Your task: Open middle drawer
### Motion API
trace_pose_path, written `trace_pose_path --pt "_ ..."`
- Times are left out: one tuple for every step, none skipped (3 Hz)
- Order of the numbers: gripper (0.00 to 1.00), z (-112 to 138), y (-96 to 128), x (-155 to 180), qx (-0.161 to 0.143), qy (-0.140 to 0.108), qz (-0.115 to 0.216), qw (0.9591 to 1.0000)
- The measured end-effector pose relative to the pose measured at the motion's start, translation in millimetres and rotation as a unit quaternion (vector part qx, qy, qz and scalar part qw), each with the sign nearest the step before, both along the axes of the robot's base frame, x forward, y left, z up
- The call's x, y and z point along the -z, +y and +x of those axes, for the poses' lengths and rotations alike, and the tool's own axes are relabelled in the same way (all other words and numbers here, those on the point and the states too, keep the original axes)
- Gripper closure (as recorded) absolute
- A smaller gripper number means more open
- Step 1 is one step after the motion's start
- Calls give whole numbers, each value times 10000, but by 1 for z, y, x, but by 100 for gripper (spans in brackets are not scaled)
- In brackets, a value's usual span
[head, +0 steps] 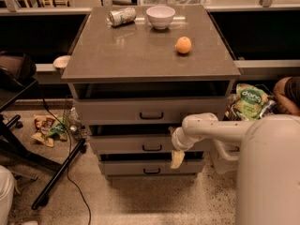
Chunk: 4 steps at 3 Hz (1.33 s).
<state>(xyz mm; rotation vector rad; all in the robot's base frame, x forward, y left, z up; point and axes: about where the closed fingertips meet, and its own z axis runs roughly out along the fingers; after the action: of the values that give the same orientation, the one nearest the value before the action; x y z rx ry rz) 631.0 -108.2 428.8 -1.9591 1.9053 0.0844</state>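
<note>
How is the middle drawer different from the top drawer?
The top drawer has a taller front; the middle drawer has a shallower one. The top drawer sits right under the tabletop; the middle drawer is one level lower. The robot's tool is in front of the middle drawer's right part, lower than the top drawer. Both are grey and wide.
</note>
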Motion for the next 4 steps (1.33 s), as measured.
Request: trace_pose_path --pt "0 15 1 13 44 105 -85 9999" --pt "16 21 6 27 35 294 -120 9995" --pt "39 13 6 37 43 552 -160 9983" --pt "62 10 2 34 74 601 -205 9980"
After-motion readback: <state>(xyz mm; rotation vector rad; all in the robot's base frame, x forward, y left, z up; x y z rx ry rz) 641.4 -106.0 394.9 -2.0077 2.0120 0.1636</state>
